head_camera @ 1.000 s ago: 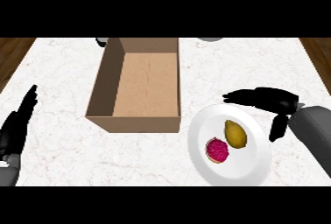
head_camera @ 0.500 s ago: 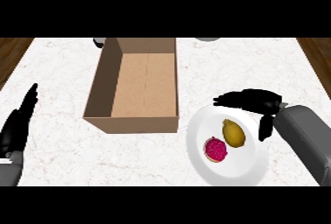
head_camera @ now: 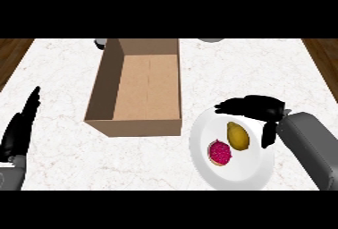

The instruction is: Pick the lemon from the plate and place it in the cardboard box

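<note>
You see the lemon [head_camera: 238, 136] on the white plate [head_camera: 251, 172] near the counter's right edge, its long axis toward the counter's far edge, just left of your right hand [head_camera: 254, 107], which hovers with relaxed fingers, holding nothing.

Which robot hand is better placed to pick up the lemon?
The right robot hand: it hovers over the plate just beyond the lemon. The left robot hand rests at the counter's far left.
</note>
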Robot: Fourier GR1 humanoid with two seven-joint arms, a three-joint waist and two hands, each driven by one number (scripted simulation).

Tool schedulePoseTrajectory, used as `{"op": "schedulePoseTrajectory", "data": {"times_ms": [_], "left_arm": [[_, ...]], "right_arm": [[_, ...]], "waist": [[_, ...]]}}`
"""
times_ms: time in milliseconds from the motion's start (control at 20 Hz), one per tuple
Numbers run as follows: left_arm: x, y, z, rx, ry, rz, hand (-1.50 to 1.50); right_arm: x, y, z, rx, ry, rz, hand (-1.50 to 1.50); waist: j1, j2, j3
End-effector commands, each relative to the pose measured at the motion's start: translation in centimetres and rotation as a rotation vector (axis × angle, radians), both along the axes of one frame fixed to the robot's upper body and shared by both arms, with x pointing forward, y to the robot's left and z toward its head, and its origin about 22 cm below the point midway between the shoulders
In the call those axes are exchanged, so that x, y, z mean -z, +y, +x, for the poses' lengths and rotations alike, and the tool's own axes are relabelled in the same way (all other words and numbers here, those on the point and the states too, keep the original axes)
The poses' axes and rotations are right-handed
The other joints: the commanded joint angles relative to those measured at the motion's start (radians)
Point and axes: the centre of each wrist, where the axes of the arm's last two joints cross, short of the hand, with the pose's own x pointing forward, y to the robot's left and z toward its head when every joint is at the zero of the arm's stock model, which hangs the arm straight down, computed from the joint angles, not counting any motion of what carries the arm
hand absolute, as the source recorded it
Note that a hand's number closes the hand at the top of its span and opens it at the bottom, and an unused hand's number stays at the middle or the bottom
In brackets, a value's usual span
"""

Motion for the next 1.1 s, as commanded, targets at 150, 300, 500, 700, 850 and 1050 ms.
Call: {"op": "schedulePoseTrajectory", "data": {"times_ms": [150, 300, 500, 700, 850, 1050], "left_arm": [[-0.5, -0.1, -0.7, -0.021, -0.002, 0.004, 0.00], [-0.6, 0.5, -1.2, -0.012, 0.008, -0.013, 0.00], [0.9, 0.2, -1.2, -0.007, -0.001, -0.005, 0.00], [-0.7, -0.5, -1.9, -0.001, -0.012, -0.005, 0.00], [-2.2, 0.7, 1.0, -0.015, -0.016, 0.002, 0.00], [-0.2, 1.4, -0.6, -0.013, -0.006, -0.006, 0.00]], "right_arm": [[0.5, -1.6, -2.4, -0.080, 0.046, 0.082, -1.50], [-1.8, -0.5, -2.9, -0.092, 0.076, 0.044, -1.50], [-1.5, -0.1, -1.9, -0.067, 0.032, -0.081, -1.50], [1.5, 2.9, -2.2, -0.021, 0.051, -0.108, -1.50], [2.1, 4.9, -3.2, -0.023, 0.030, -0.130, -1.50], [2.4, 3.8, -2.5, 0.006, -0.120, -0.033, 1.50]], "waist": [[-0.001, -0.001, 0.000], [-0.006, -0.003, 0.000], [0.001, 0.000, 0.000], [0.009, 0.000, 0.000], [-0.002, 0.001, 0.000], [0.000, 0.002, 0.000]]}}
